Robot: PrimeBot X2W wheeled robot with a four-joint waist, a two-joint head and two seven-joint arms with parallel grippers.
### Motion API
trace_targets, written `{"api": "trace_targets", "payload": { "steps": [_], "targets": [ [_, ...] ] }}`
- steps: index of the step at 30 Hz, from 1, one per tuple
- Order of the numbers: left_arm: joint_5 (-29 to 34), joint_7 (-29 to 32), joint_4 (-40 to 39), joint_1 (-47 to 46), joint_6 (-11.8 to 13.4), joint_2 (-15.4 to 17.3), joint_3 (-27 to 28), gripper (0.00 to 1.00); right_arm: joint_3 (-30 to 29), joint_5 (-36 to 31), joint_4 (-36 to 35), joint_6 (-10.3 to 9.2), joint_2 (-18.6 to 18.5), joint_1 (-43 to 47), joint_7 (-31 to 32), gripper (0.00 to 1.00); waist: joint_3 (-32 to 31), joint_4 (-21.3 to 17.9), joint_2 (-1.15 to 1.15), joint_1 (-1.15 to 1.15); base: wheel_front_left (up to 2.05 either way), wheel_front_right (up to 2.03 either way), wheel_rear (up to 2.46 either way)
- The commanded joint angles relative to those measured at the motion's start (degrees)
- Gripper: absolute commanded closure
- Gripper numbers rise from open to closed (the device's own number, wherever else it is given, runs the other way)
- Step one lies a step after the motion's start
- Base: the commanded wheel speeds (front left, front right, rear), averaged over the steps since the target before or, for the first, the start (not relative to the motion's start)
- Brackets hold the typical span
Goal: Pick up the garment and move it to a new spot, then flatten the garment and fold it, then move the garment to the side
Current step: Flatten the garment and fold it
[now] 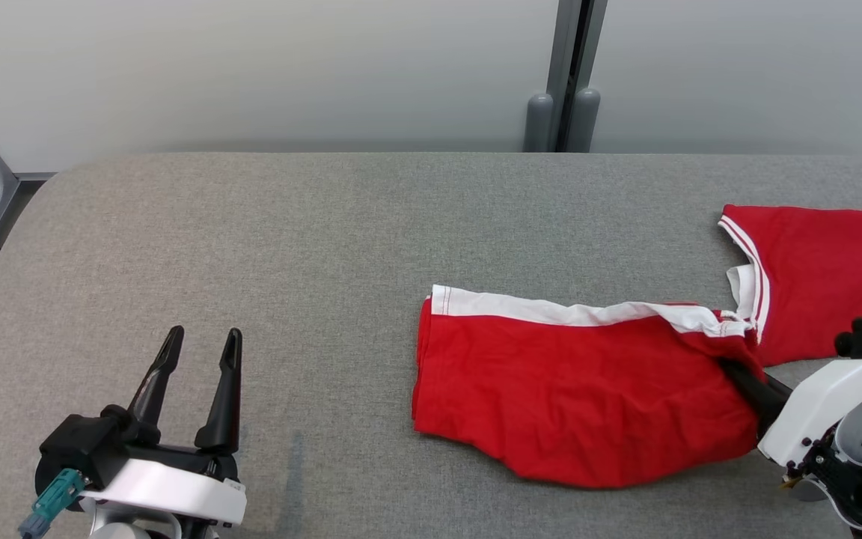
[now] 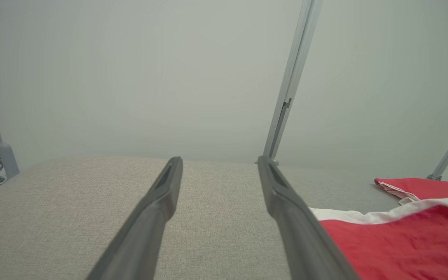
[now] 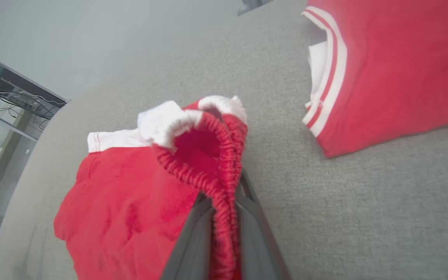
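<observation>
Gripping looks done: the right tool (image 3: 224, 194) is clamped on the gathered waistband (image 3: 208, 175) of the red shorts (image 1: 581, 397). The shorts lie rumpled on the right half of the grey surface (image 1: 326, 247), near a second red garment (image 1: 827, 269). The left tool (image 1: 204, 335) hovers with its fingers spread wide, holding nothing, well apart from the cloth. Lifting, relocating, flattening, folding and setting aside all appear left to do.

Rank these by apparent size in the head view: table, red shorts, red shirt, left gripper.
Table
red shorts
then red shirt and left gripper, about alike: the frame cuts the shirt, the gripper is nearer.
</observation>
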Motion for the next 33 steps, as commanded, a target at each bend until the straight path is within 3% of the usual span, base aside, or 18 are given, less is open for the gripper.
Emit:
{"api": "trace_targets", "payload": {
  "steps": [1,7,13,18,21,30,33],
  "targets": [
    [-0.02,-0.02,0.10,0.60,-0.09,0.46,0.00,0.00,-0.61,0.68,-1.42,0.02,0.09,1.02,1.27,1.00,-0.01,0.03,0.00,0.00,0.00,0.00,0.00],
    [-0.41,-0.02,0.80,-0.02,-0.09,0.38,-0.57,0.00,-5.56,8.27,-13.65,0.02,5.23,4.54,11.12,1.00,0.03,1.51,0.00,0.00,0.00,0.00,0.00],
    [-0.77,-0.03,1.56,-0.88,-0.09,-0.31,-1.06,0.00,-10.31,14.76,-15.46,0.03,11.85,2.93,15.83,1.00,0.25,4.15,0.00,0.00,0.00,0.00,0.00],
    [-0.97,-0.02,2.28,-1.39,-0.09,-0.47,-1.58,0.00,-10.89,18.17,-10.53,0.03,13.55,-0.97,14.18,1.00,0.40,7.11,0.00,0.00,0.00,0.00,0.00],
    [-1.13,-0.02,2.50,-1.62,-0.09,-0.51,-1.77,0.00,-8.05,21.39,-5.74,0.04,13.61,-3.29,12.49,1.00,0.60,8.37,0.00,0.00,0.00,0.00,0.00],
    [-1.21,-0.02,3.16,-1.68,-0.09,-0.40,-1.93,0.00,-1.20,22.59,10.23,0.07,13.46,-11.23,5.29,1.00,0.43,11.03,0.00,0.00,0.00,0.00,0.00],
    [-1.21,-0.02,3.23,-1.56,-0.10,-0.42,-1.89,0.00,1.05,23.51,13.46,0.07,13.49,-13.01,4.46,0.45,0.40,11.39,0.00,0.00,0.00,0.00,0.00]
  ]
}}
